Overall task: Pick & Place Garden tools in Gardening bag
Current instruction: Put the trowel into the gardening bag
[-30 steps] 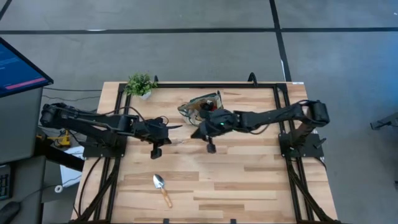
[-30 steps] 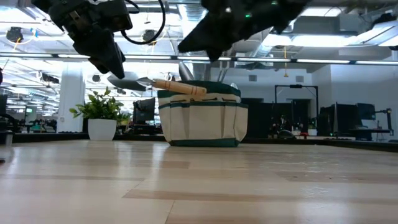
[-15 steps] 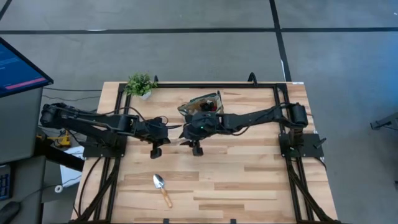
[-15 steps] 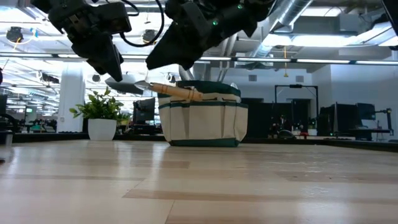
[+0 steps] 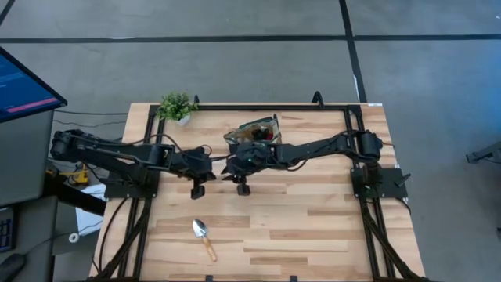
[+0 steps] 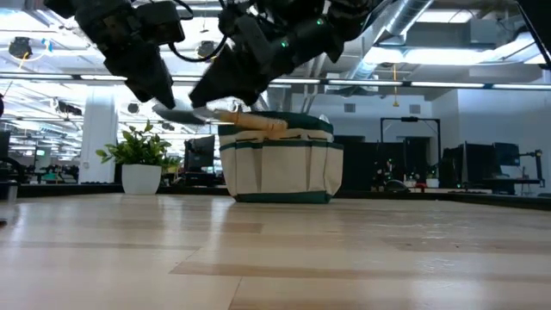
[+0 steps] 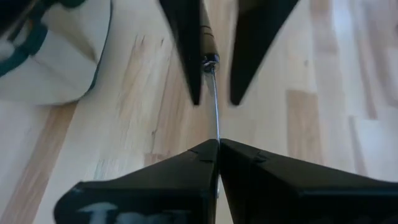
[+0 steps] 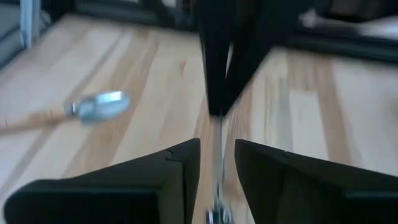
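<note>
Trowel: silver-bladed, wooden-handled trowel (image 6: 225, 117) is clenched by its blade in the left pincer (image 6: 162, 93).
Right pincer (image 8: 217, 163): fingers parted around the shaft.
Bag: beige fabric tote (image 6: 281, 168), green-trimmed, at twelve o'clock.

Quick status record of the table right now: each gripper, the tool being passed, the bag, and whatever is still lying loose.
left gripper: shut on the blade end of the held trowel, above the table
right gripper: at the held trowel's handle end, facing the left gripper; fingers either side of the tool, a gap between them
held trowel: in the air, roughly level, wooden handle toward the gardening bag
gardening bag: upright at the table's far side, something red inside
second trowel: loose on the near table
potted plant: far left corner
</note>
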Available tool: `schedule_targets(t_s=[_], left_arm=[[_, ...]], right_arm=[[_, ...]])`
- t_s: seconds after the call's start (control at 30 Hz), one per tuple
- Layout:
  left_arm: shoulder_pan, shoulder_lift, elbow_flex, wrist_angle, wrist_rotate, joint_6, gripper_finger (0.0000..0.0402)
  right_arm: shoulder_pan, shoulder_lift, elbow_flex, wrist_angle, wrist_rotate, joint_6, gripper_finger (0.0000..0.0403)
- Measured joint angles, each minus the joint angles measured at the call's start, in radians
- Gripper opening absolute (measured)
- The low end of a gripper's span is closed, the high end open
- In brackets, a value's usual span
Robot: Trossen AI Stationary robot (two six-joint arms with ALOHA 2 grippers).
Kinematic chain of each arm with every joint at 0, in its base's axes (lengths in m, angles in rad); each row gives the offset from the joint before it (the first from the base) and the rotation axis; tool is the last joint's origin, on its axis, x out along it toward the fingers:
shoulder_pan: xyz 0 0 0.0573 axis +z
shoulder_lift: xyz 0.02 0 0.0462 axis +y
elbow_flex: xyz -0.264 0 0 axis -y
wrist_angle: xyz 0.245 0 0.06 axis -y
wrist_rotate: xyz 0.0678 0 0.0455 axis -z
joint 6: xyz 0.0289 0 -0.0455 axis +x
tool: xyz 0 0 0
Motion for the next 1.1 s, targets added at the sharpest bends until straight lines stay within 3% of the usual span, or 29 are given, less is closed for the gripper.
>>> schedule_targets(t_s=[0.47, 0.8, 1.1], left_arm=[[-0.006, 0.145, 0.0, 0.145, 0.013, 0.003, 0.0001], [-0.003, 0.143, 0.0, 0.211, -0.02, 0.037, 0.0001], [-0.003, 0.148, 0.0, 0.207, -0.02, 0.036, 0.0001]], right_arm=[[0.001, -0.002, -0.001, -0.065, -0.001, -0.001, 0.0093], [0.001, -0.002, -0.001, -0.122, -0.001, -0.001, 0.0091], [0.001, -0.002, -0.001, -0.12, -0.001, -0.001, 0.004]])
